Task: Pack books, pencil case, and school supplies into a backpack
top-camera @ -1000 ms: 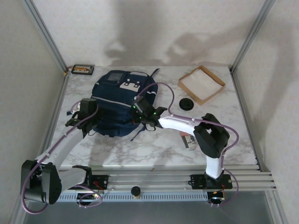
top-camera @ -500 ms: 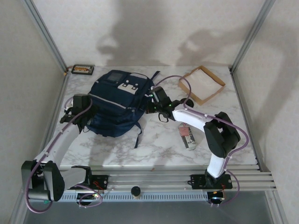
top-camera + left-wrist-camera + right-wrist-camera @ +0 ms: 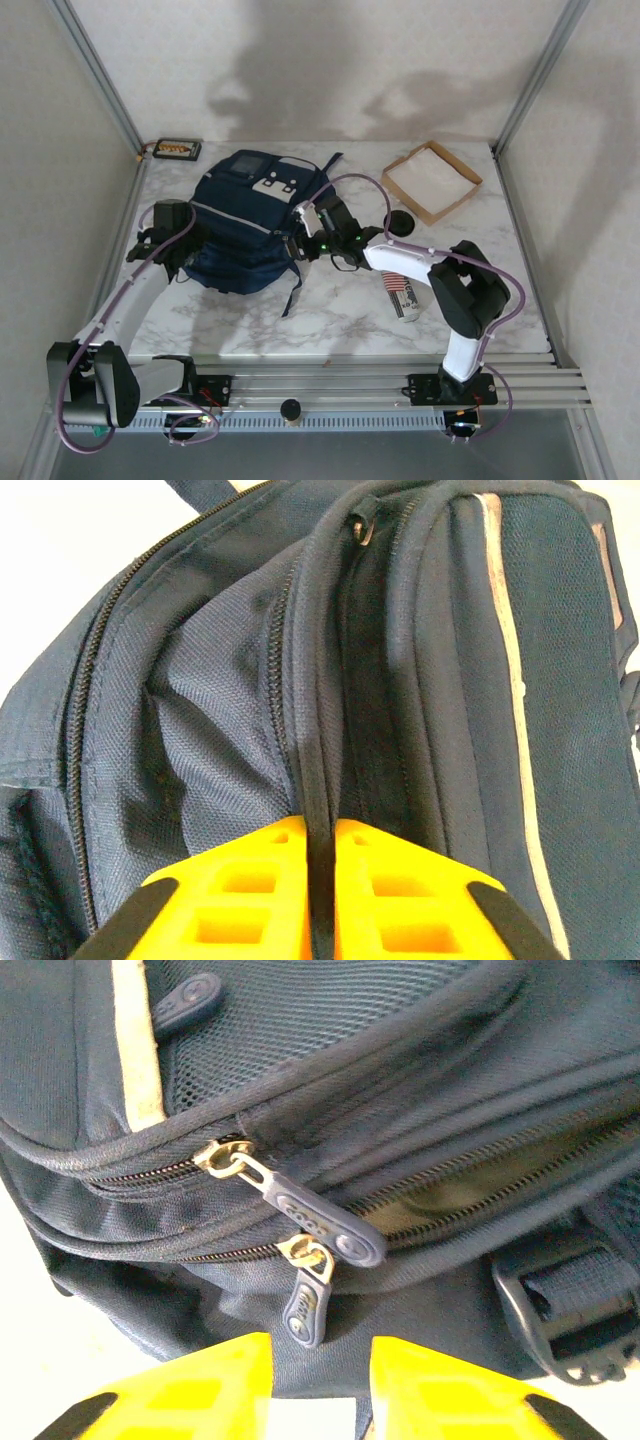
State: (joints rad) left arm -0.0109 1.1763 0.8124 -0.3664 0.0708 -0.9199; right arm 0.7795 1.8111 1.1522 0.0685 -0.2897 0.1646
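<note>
The navy backpack [image 3: 250,215] lies at the back left of the marble table, its pale stripe facing up. My left gripper [image 3: 168,240] sits at its left side, and in the left wrist view the yellow fingers [image 3: 250,880] are shut on a dark fabric ridge of the backpack [image 3: 200,730]. At the bag's near right side, my right gripper [image 3: 305,238] is open. In the right wrist view two blue zipper pulls [image 3: 306,1300] hang just ahead of that gripper [image 3: 320,1350], apart from its fingers. A zipper beside them gapes partly open. The books are out of view.
A shallow cardboard tray [image 3: 432,180] lies at the back right, with a black round object [image 3: 400,222] in front of it. A white, red-striped cylinder [image 3: 402,293] lies under my right arm. A small dark case [image 3: 176,149] rests at the back left corner.
The backpack shifted and turned a little. My right gripper swung out to the right, then came back to the bag's near right side and opened. The left gripper keeps its pinch.
</note>
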